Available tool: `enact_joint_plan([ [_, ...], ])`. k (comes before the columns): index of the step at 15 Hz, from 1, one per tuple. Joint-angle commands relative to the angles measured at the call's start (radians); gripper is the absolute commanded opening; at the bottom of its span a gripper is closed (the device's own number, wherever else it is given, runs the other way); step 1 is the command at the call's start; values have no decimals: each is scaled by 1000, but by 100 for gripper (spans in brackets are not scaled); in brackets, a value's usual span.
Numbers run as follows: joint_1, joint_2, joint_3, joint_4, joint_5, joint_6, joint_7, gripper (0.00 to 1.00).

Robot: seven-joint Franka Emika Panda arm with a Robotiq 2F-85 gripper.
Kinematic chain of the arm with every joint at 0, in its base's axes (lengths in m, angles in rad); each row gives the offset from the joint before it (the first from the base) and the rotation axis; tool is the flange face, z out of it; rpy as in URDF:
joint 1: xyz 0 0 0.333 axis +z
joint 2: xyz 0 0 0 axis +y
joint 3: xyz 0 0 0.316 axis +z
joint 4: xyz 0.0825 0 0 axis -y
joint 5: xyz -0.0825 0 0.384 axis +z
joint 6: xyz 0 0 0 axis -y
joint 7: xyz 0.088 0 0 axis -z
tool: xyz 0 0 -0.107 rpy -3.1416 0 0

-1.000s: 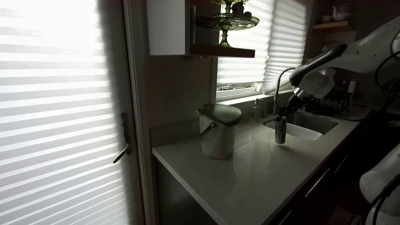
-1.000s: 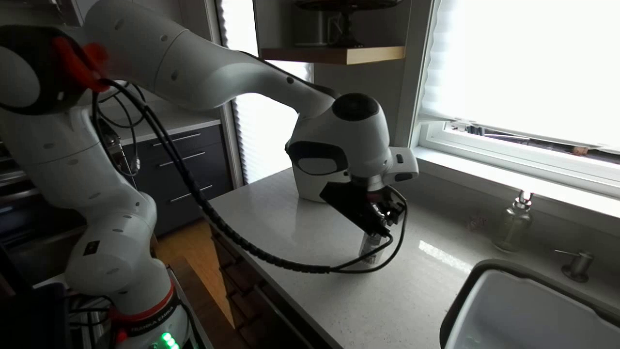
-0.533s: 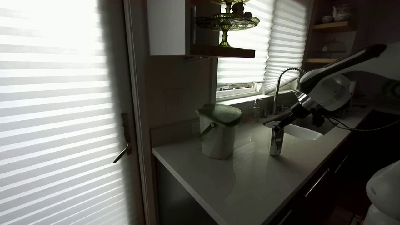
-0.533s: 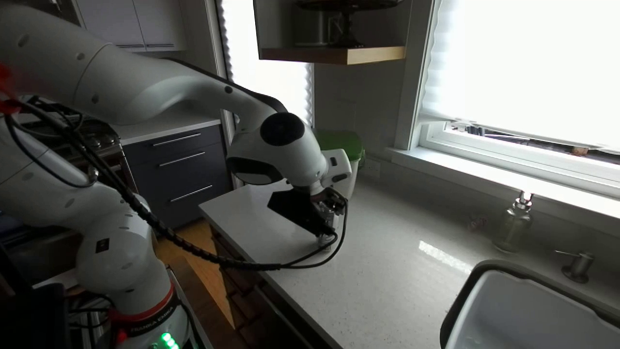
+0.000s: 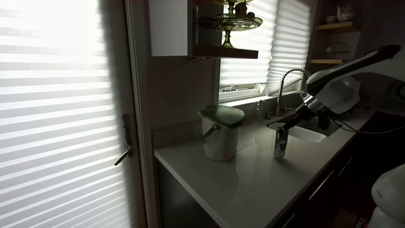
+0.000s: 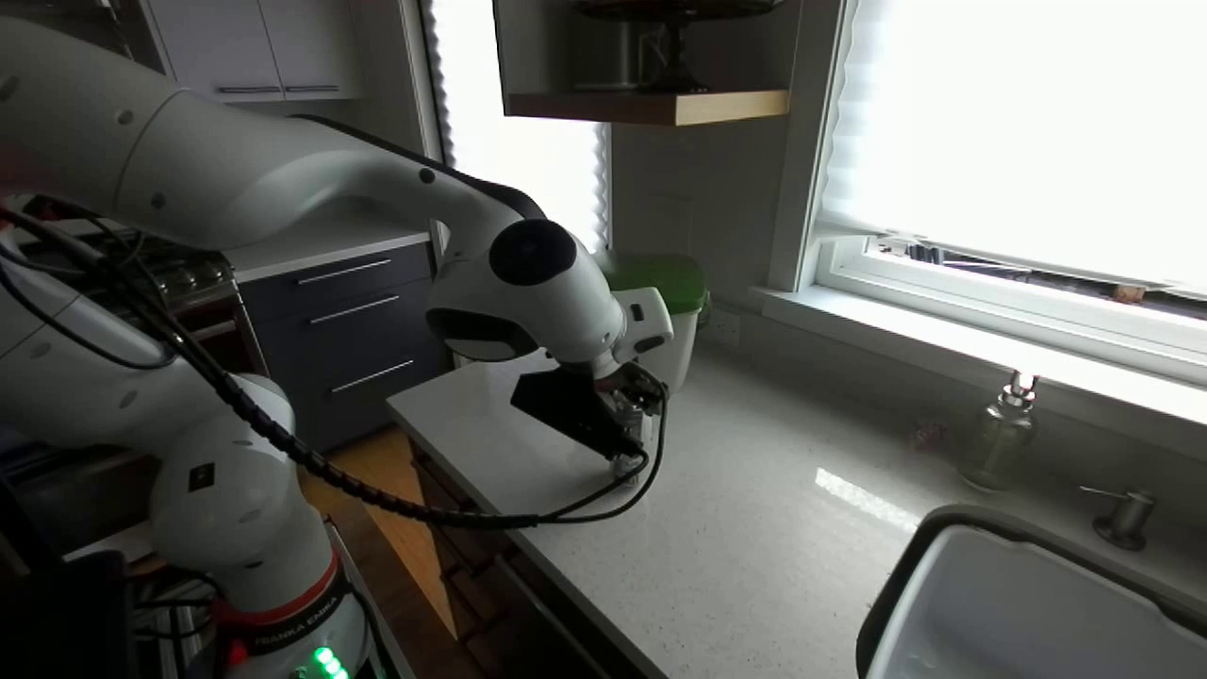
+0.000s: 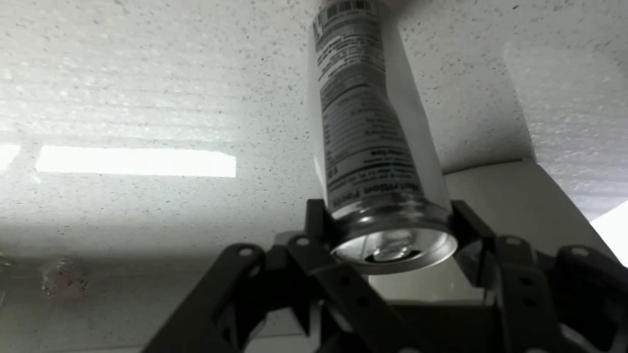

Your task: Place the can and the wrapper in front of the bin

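Right of the green-lidded bin (image 5: 221, 139) in an exterior view, near but apart, a slim drink can (image 5: 279, 145) is standing upright on the countertop (image 5: 253, 186). The gripper (image 7: 390, 223) is pinching the can's top end, one finger on each side. Farther from the bin, the crumpled, reddish-marked wrapper (image 6: 929, 434) is lying on the bin's side of a glass soap bottle (image 6: 998, 434).

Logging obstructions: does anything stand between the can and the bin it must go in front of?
Nothing visible does. The gripper holds the can, and in an exterior view no object shows between it and the bin.
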Motion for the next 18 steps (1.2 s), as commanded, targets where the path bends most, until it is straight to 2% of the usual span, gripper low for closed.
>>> enact_joint_plan([
  [1, 82, -16, -13, -6, -50, 9, 43, 38],
  [6, 184, -32, 24, -10, -117, -8, 105, 38],
  [10, 271, -31, 12, -12, -103, 3, 93, 38],
  [18, 367, -40, -25, -30, -75, 32, 16, 38],
])
